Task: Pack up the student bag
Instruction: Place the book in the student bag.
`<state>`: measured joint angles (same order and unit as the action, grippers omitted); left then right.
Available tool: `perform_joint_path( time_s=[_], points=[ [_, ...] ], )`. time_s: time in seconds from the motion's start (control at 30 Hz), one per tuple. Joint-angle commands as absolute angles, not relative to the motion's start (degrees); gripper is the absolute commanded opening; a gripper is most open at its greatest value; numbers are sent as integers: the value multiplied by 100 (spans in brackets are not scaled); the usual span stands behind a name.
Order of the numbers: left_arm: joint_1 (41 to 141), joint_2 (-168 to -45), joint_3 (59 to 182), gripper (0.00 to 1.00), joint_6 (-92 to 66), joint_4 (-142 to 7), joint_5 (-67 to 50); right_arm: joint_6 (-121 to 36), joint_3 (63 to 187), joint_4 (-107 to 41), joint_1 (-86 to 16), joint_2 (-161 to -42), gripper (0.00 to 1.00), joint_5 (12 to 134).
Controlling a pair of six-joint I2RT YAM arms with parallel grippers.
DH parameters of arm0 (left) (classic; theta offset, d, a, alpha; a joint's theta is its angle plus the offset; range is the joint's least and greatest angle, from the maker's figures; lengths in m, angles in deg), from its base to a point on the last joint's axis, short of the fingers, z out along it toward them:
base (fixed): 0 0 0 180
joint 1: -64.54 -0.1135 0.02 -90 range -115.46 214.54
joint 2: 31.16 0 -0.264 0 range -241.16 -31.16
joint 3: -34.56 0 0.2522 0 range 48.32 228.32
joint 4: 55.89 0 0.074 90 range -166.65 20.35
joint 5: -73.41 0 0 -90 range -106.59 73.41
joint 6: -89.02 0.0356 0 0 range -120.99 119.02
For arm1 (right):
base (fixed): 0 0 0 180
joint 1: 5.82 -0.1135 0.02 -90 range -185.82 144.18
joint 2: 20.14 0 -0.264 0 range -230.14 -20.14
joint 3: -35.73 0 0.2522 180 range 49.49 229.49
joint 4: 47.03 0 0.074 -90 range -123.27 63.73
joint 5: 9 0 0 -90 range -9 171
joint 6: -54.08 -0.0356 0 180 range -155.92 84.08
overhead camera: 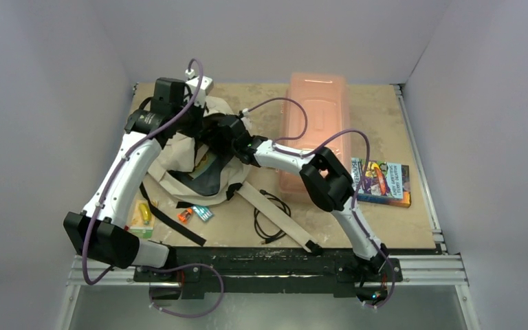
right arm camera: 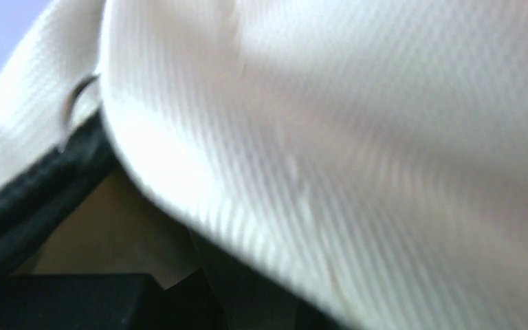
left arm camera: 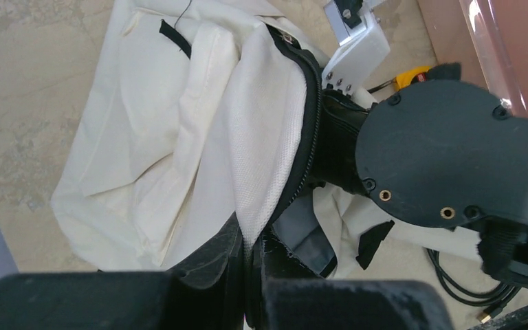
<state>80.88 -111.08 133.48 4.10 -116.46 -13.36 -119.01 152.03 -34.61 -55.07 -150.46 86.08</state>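
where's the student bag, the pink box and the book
student bag (left arm camera: 172, 137), left wrist view, on its cream outer fabric
pink box (overhead camera: 326, 103), top external view, on its lid
book (overhead camera: 381, 182), top external view, on its cover

The student bag (overhead camera: 179, 157) lies left of the box (overhead camera: 316, 117).

The tabletop (overhead camera: 392, 230) carries the student bag (overhead camera: 168, 161), a pink box (overhead camera: 316, 124) and a book (overhead camera: 383, 181). A black cable (overhead camera: 271, 216) lies near its front edge.

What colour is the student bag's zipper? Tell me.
Black; the student bag's zipper shows best in left wrist view.
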Motion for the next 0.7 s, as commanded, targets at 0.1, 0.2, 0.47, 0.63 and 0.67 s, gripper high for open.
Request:
perform_joint_path(
  time_s=[0.1, 0.2, 0.47, 0.63, 0.67],
  points=[
    [7315, -10867, 13411, 0, -381, -11079, -524, -10917, 16177, -4199, -5724, -15596, 38, 9555],
    [7254, -10852, 13312, 0, -441, -10943, -326, -10623, 15972, -4158, -5745, -15519, 56, 9655],
    [7246, -10860, 13251, 0, -425, -10968, -340, -9910, 15363, -3118, -5791, -14599, 86, 9445],
    [7245, -10954, 13229, 0, -417, -10972, -402, -9294, 14296, -3179, -5851, -13599, 86, 8744],
    [7245, -10960, 13225, 0, -422, -10970, -419, -9092, 14118, -3184, -5899, -13337, 86, 8730]
  ],
)
